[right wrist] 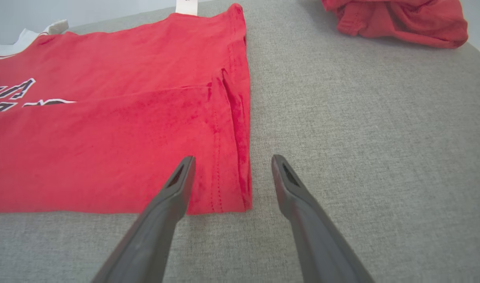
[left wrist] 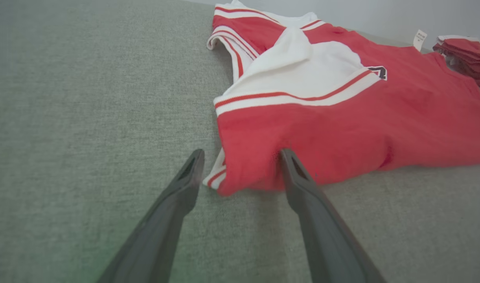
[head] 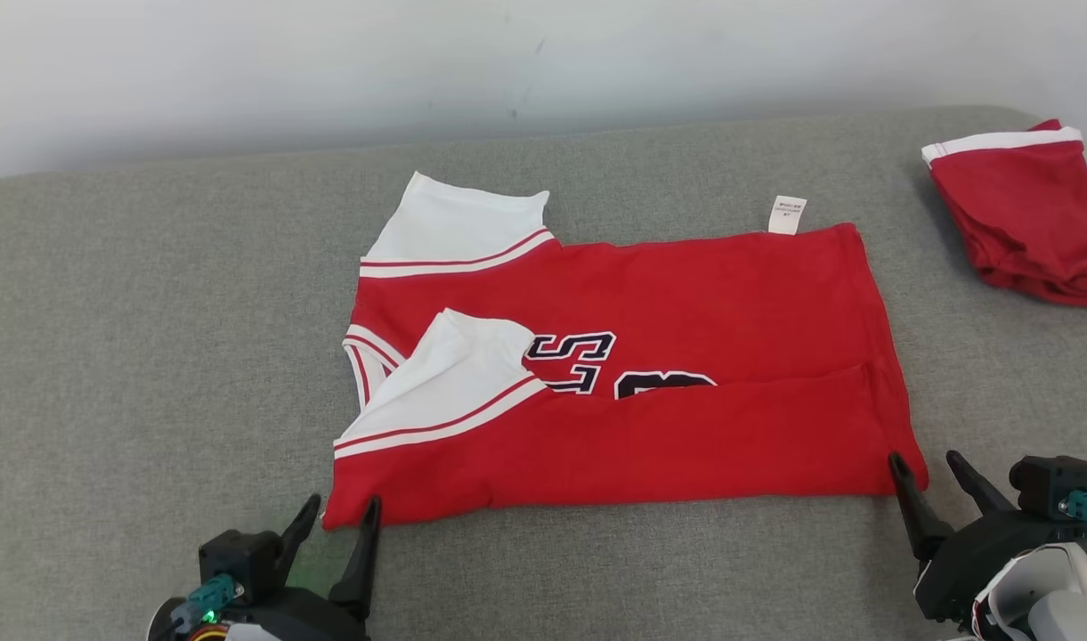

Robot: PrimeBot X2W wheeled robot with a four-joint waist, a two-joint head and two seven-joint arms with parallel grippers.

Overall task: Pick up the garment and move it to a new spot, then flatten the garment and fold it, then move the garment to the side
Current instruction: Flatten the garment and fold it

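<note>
Red jersey [head: 650, 445] on grey fabric surface [head: 151, 312], bundled red garment [head: 1028, 223] far right

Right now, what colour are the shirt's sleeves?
The sleeves are white with red stripes, best seen in the head view.

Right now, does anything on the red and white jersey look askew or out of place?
Yes. On the red jersey, the near white sleeve lies bunched, tip curled up, and a white care label sticks out past the far edge.
</note>
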